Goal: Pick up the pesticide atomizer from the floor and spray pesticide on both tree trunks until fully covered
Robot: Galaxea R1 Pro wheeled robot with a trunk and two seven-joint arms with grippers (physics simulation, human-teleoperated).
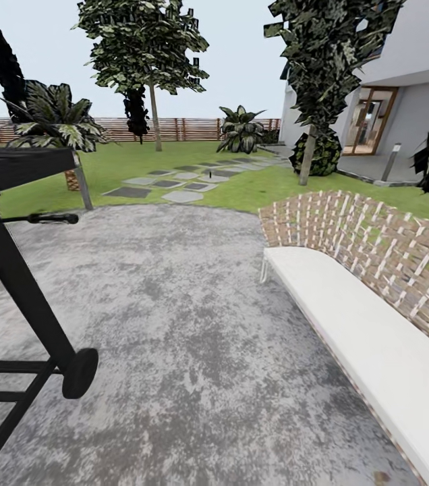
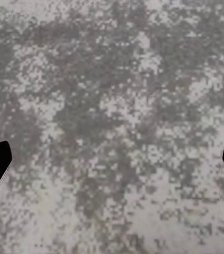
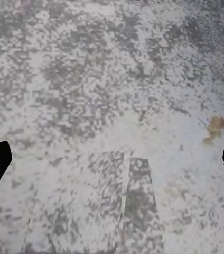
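The garden [image 1: 194,158] opens out ahead: a grey mottled patio [image 1: 174,317] up close, green lawn beyond it, and a brown slatted fence [image 1: 174,128] at the far edge. A white house [image 1: 403,88] stands at far right. Two pale-trunked trees rise from the grass, one far off near the middle [image 1: 154,115] and one nearer on the right [image 1: 307,158], beside a round bush. A white bench [image 1: 369,337] with a woven back runs along the near right; a black wheeled grill [image 1: 19,270] crowds the near left. A stepping-stone path [image 1: 181,181] crosses the lawn.

I can't spot the atomizer anywhere on the floor from here, so the step in hand looks like driving and searching. Best to steer between grill and bench, and keep the head sweeping the floor near the lawn's edge.

Both wrist views look down on bare patio. The left gripper [image 2: 112,159] and right gripper [image 3: 112,159] each have jaws spread wide, holding nothing.
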